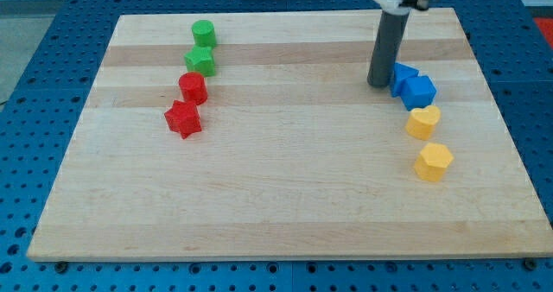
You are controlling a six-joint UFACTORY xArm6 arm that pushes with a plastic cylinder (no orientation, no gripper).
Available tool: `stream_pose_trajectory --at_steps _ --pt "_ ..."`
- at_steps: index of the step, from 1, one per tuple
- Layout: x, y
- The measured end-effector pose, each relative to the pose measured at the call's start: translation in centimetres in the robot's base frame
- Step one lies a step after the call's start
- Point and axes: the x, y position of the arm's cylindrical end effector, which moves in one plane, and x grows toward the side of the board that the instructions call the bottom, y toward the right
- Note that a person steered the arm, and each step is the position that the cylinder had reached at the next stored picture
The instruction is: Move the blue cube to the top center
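Blue cube (420, 92) and another blue block (402, 77) touch; my tip (378, 84), grasping nothing, just left.

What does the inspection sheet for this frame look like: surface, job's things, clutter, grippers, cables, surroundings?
Surface: pale wooden board, flat, with a darker band of wood across its upper part.
Job's things: blue cube at the view's right, touching a second blue block just up-left of it; not at the top center.
Clutter: green cylinder, green star-like block, red cylinder and red star-like block in a line at the view's left; two yellow blocks below the blue pair.
Grippers: none fitted; my tip sits against the left side of the second blue block.
Cables: nothing seen.
Surroundings: blue perforated table around the board.
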Motion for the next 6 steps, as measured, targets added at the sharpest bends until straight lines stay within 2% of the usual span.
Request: stream_pose_trajectory --at_steps 3,5,6 --pt "-5.5 2.6" --pt "-5.9 2.9" --pt "-4.2 7.2"
